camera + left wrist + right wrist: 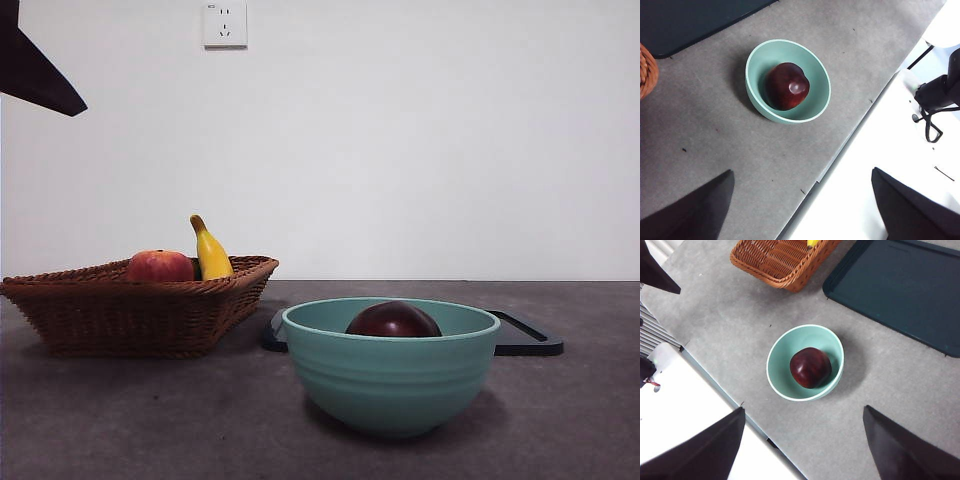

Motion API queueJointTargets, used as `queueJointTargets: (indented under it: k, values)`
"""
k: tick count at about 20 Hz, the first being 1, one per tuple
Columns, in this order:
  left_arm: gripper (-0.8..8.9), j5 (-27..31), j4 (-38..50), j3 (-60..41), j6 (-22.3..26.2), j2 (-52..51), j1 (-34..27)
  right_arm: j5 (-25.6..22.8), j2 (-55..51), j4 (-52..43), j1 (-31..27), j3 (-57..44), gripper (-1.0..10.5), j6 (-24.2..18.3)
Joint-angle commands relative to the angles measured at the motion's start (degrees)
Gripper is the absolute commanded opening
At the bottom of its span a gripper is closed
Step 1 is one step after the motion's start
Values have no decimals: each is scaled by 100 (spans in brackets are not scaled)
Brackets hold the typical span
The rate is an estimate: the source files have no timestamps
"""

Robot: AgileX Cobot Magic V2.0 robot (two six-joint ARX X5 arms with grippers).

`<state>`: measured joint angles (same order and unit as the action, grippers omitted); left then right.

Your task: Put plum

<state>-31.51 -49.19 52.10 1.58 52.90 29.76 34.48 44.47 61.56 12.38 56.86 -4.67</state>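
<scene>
Grey desk (100, 420) is carrying a green bowl (391, 372), and the plum (393, 321) is sitting inside it. Both tools, left tool (800, 210) and right tool (802, 450), are hanging high above, spread wide, gripping nothing. Placing is still to come; the plum first needs picking out of the bowl.

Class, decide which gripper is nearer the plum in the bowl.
Neither clearly: the left gripper and right gripper both hover open, high above the plum in its bowl, touching nothing.
</scene>
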Motion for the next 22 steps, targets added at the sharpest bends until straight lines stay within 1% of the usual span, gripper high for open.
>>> queueJointTargets:
  k: [1, 4, 8, 11, 15, 18, 22]
  values:
    - [436, -33, 33, 28, 50, 24, 31, 2, 48, 0, 31, 94, 377, 22]
    - [436, -33, 37, 28, 50, 24, 31, 2, 188, 2, 61, 87, 377, 221]
    - [436, -33, 57, 28, 50, 24, 31, -59, 636, -107, 385, -37, 377, 433]
    - [436, -33, 79, 28, 52, 24, 31, -529, 1095, -520, 804, -208, 377, 651]
    - [436, -33, 79, 28, 52, 24, 31, -839, 1646, -1410, 1268, -551, 377, 1032]
    - [436, -33, 79, 28, 52, 24, 31, -1180, 2096, -1958, 1598, -686, 377, 1167]
    - [436, -33, 83, 28, 52, 24, 31, -1641, 2697, -2494, 1915, -719, 376, 1217]
